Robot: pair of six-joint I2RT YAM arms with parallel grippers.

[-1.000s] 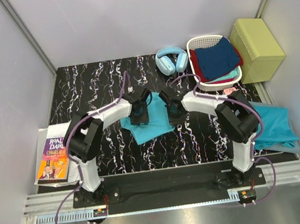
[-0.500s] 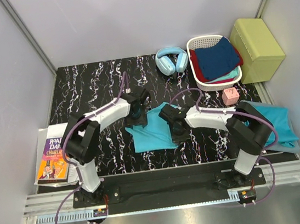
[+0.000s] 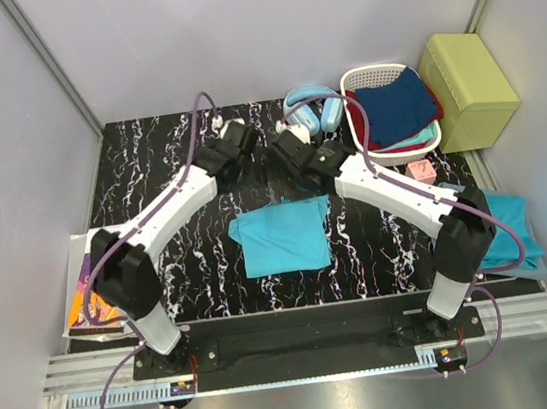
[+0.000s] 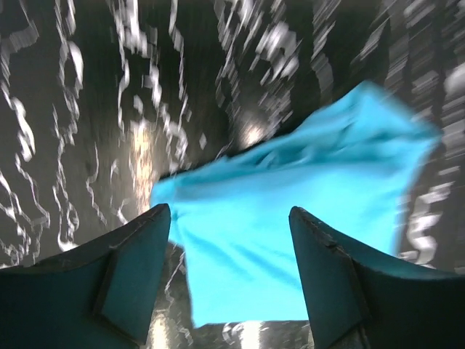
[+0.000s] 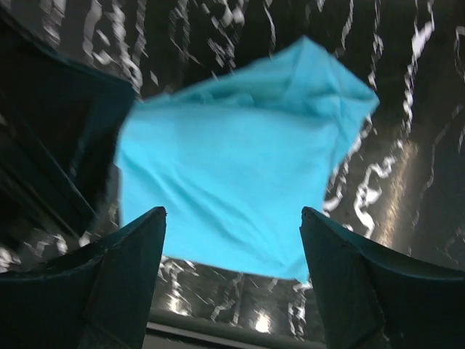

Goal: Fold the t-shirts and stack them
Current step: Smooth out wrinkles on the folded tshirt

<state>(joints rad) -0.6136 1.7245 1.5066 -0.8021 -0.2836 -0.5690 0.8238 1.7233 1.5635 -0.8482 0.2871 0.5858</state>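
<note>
Standing between pale grey walls (image 3: 232,38), the black table with white streaks (image 3: 148,171) is seen to be flat and smooth. The folded bright blue t-shirt (image 3: 283,238) is laid near its middle. It is judged soft, light and floppy, and best picked up at two corners. The left gripper (image 4: 229,218) and the right gripper (image 5: 232,218) are held wide open and empty, up above its far side.

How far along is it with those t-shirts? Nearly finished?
Not nearly. One teal t-shirt lies folded, roughly square, on the table. The left gripper and right gripper are open above it, holding nothing. Seemingly left: the clothes in the basket. A small stack is begun at the table's right edge.
</note>
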